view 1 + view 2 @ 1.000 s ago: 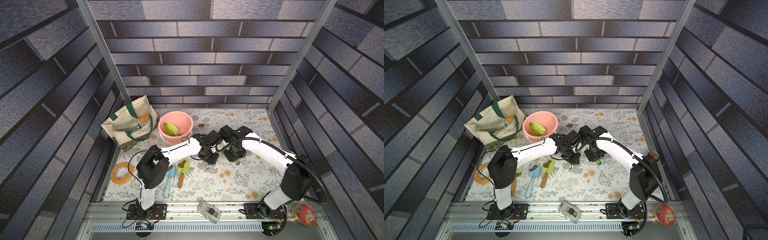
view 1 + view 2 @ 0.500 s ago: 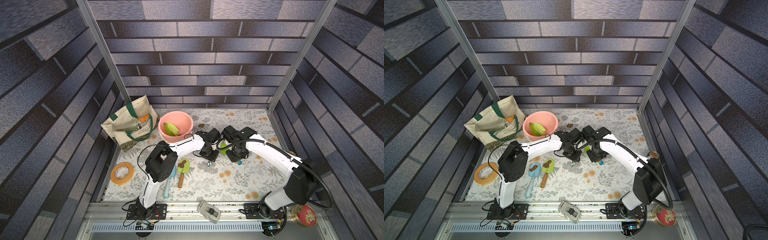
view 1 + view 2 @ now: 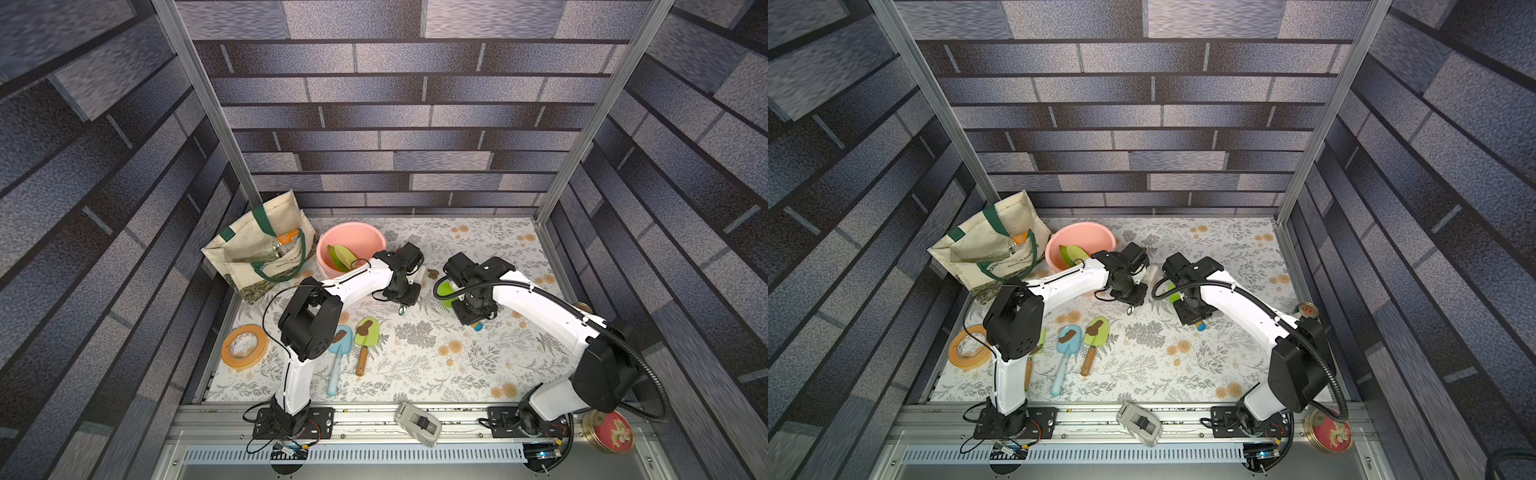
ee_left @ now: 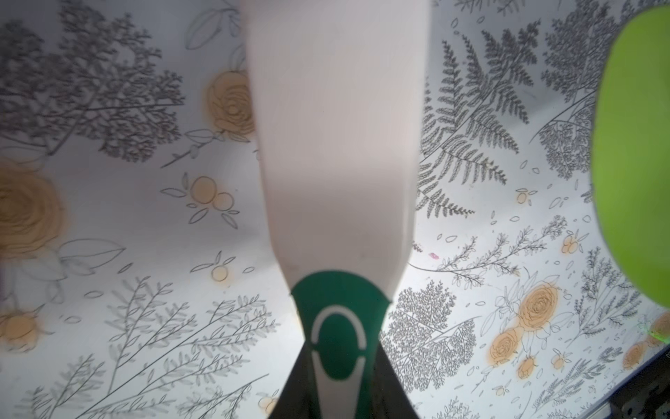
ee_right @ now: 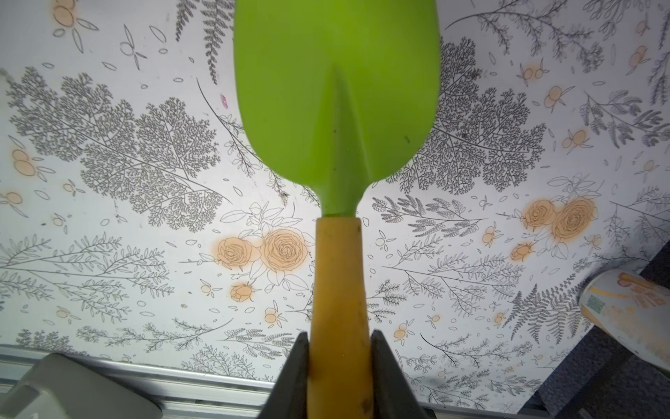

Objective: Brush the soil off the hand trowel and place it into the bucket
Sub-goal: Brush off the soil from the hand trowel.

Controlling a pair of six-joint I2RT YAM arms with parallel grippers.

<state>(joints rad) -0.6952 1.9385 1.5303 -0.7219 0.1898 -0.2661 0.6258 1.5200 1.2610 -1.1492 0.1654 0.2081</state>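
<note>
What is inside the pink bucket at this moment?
Green blades, seemingly two trowels, lean inside the bucket. Their handles do not show, and the left arm covers the bucket's near side.

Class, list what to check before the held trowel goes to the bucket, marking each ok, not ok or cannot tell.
1. Right fingers shut on trowel handle: ok.
2. Blade, visible face clean: ok.
3. Blade, hidden face clean: cannot tell.
4. Left fingers shut on brush: ok.
5. Bucket upright, room inside: ok.
6. Left arm clear of the way to bucket: probably not ok.
</note>
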